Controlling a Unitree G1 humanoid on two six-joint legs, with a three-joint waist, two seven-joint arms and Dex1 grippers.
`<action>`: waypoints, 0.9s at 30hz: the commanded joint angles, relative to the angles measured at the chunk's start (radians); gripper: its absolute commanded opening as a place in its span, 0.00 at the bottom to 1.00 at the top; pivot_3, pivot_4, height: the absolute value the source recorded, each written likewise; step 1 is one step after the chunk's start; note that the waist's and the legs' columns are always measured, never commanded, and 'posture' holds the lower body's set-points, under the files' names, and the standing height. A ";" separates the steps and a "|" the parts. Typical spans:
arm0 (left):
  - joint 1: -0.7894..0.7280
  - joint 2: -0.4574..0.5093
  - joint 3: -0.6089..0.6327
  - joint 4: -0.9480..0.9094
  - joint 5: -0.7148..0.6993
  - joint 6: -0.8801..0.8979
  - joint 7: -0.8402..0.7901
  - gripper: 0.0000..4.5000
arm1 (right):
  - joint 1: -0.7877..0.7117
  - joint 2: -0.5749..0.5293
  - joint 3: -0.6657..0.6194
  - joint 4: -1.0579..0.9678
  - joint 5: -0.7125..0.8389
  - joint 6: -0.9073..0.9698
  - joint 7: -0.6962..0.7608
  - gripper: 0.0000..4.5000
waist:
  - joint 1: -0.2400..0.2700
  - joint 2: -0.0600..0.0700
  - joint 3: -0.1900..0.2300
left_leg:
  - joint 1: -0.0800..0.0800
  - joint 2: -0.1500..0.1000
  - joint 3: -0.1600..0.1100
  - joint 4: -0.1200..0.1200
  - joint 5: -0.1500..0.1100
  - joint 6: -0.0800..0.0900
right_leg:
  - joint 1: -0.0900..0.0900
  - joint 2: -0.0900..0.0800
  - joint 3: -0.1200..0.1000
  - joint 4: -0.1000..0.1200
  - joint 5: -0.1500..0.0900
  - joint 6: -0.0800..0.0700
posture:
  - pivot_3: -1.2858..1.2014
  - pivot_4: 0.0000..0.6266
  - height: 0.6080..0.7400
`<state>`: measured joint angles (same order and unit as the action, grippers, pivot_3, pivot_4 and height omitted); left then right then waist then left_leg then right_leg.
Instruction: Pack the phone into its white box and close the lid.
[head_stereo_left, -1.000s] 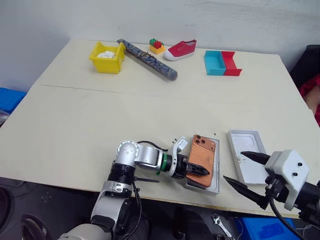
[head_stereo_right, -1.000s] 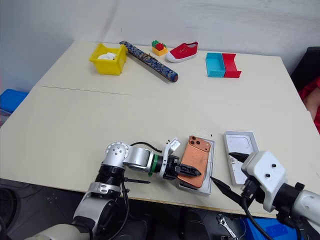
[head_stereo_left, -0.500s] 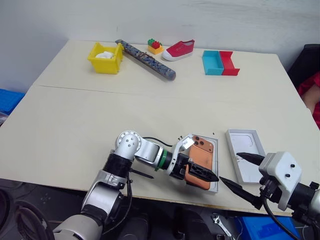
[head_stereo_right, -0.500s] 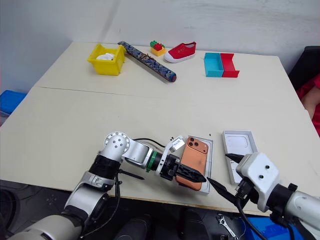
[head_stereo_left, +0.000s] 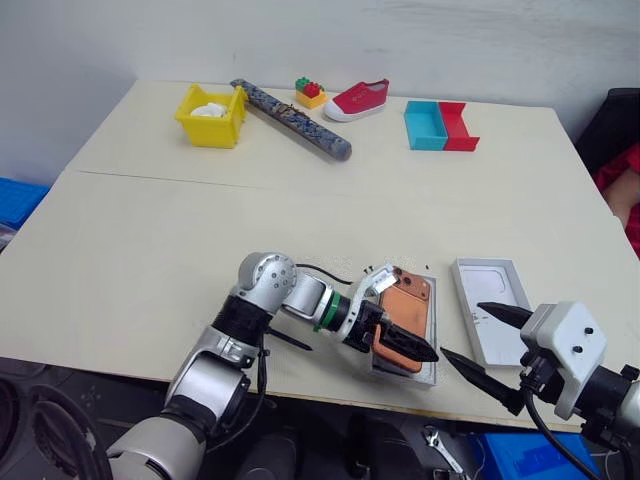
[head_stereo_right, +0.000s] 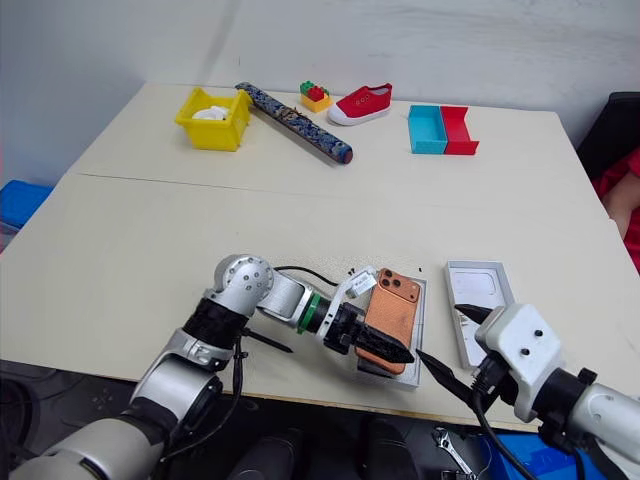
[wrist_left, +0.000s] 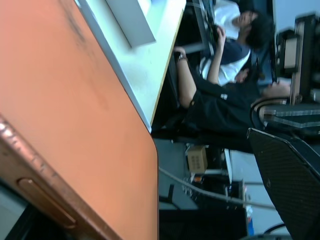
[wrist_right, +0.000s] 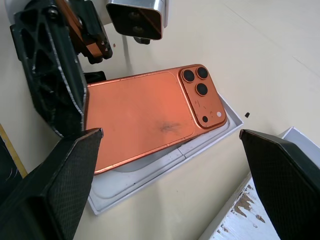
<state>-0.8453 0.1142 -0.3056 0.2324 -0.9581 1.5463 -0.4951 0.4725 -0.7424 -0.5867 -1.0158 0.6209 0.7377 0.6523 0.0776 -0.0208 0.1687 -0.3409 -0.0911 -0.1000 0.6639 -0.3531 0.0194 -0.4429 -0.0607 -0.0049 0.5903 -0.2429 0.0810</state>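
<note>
My left gripper (head_stereo_left: 405, 347) stands spread at the near end of the phone (head_stereo_left: 405, 308); one finger crosses the phone's near corner, and whether it touches I cannot tell. It pinches nothing. The phone lies camera side up, resting across the box (wrist_right: 150, 170) at a slant, its lens corner over the far wall and not seated flat, near the front edge of the table (head_stereo_left: 150, 250).

In my judgement the phone is stiff, flat and moderately heavy, with a smooth back that would slide between hard fingers. The lenses look fragile. I would take it by the long edges near the middle, clear of the camera cluster, or simply press the raised end down.

The box appears light and thin-walled; I expect it to shift under any sideways push.

The lid (head_stereo_left: 495, 305) lies open side up, just beside the box. My right gripper (head_stereo_left: 480, 338) hangs spread and empty over its near end.
</note>
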 joint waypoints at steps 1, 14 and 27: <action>-0.032 0.029 -0.070 -0.089 0.048 -0.061 -0.099 0.99 | 0.001 0.007 0.007 -0.018 -0.005 -0.029 -0.011 1.00 | -0.001 0.000 0.000 | 0.000 0.000 0.000 0.000 0.000 0.000 | 0.000 0.000 0.000 0.000 0.000 0.000 | 0.52 0.24 1.00; -0.068 0.073 -0.134 -0.146 0.169 -0.146 -0.240 0.99 | -0.012 0.009 0.041 0.000 -0.018 -0.053 -0.024 1.00 | 0.000 0.000 0.000 | 0.000 0.000 0.000 0.000 0.001 0.002 | 0.000 0.000 0.000 0.000 0.000 0.000 | 0.52 0.24 1.00; -0.018 0.358 -0.075 -0.311 0.186 -0.218 -0.422 0.99 | 0.008 -0.004 0.043 0.031 -0.044 -0.069 -0.006 1.00 | -0.008 0.001 0.000 | 0.000 0.000 0.000 0.000 0.001 0.003 | 0.000 0.000 0.001 0.001 0.000 0.000 | 0.52 0.24 1.00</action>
<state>-0.8785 0.4543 -0.4043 -0.0210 -0.7644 1.3728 -0.8754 0.4762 -0.7414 -0.5249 -0.9788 0.5808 0.6756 0.6462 0.0691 -0.0202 0.1687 -0.3408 -0.0909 -0.1001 0.6641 -0.3517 0.0226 -0.4429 -0.0605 -0.0041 0.5908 -0.2431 0.0805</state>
